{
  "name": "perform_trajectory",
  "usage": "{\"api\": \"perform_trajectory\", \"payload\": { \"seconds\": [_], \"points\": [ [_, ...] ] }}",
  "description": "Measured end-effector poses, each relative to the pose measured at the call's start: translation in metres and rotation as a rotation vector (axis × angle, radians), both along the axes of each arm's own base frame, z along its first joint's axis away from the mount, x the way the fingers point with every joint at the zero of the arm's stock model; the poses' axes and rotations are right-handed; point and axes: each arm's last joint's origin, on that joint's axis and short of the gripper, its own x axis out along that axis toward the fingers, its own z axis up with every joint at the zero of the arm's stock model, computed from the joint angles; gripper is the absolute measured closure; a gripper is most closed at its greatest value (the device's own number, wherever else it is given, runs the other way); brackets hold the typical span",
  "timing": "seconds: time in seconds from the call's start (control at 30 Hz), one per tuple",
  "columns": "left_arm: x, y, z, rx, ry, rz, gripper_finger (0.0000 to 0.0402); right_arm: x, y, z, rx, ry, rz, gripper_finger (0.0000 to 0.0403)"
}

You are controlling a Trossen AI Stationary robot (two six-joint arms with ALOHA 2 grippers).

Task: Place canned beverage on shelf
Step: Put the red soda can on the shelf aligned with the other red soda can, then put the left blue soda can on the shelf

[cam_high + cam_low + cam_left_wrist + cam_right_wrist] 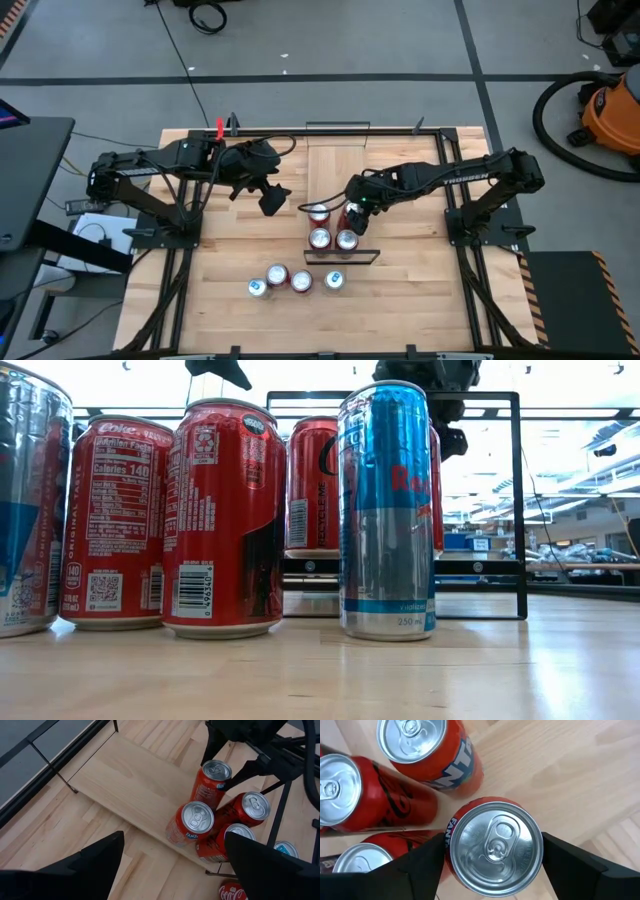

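Wooden planking forms the surface [400, 300], with grey flooring and an orange shop vacuum [610, 105] noted beyond it. Nearest the front edge, four loose cans [291, 280] are lined up on the planks, apparently stock awaiting placement. Just beyond them, the shelf [335, 170] is seen running away from the front, its near end closed by a black wire rail [341, 257]. Four cans are grouped at that near end, presumably packed tight to leave the far boards free. The right gripper [492, 855] is positioned over one of them, an orange can [492, 847]; its jaws are spread to either side of the can, and contact cannot be confirmed, so the can is judged to be standing on the shelf. Farther left, the left gripper [170, 865] is held above the surface with jaws spread wide, empty.
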Motion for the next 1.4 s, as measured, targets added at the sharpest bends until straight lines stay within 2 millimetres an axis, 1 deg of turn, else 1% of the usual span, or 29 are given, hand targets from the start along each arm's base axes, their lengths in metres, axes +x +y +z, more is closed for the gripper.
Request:
{"api": "perform_trajectory", "payload": {
  "seconds": [0.13, 0.4, 0.73, 0.87, 1.0, 1.2, 1.27, 1.4],
  "points": [
    [0.0, 0.0, 0.0, 0.0, 0.0, 0.0, 0.0047, 0.0, 0.002, 0.0, -0.013, 0.0, 0.019, 0.0089],
    [0.0, 0.0, 0.0, -0.001, 0.0, 0.001, 0.0047, 0.0, 0.002, -0.003, -0.005, 0.017, 0.027, 0.0043],
    [0.0, 0.0, 0.0, -0.006, -0.002, 0.006, 0.0047, 0.003, -0.007, 0.0, -0.026, -0.023, 0.024, 0.0042],
    [0.0, -0.001, 0.0, -0.049, -0.01, 0.016, 0.0047, 0.002, -0.008, 0.003, -0.021, -0.034, 0.034, 0.0042],
    [0.008, -0.005, -0.007, -0.068, 0.028, -0.037, 0.0047, -0.001, -0.009, 0.016, -0.061, -0.076, 0.056, 0.0042],
    [0.032, -0.013, -0.034, 0.029, 0.197, -0.138, 0.0047, -0.007, -0.015, 0.045, -0.154, -0.14, 0.108, 0.0042],
    [0.039, -0.013, -0.043, 0.053, 0.24, -0.142, 0.0047, -0.013, -0.017, 0.052, -0.165, -0.131, 0.108, 0.0042],
    [0.047, -0.013, -0.049, 0.097, 0.26, -0.154, 0.0047, -0.033, -0.018, 0.063, -0.183, -0.144, 0.126, 0.0042]
  ]
}}
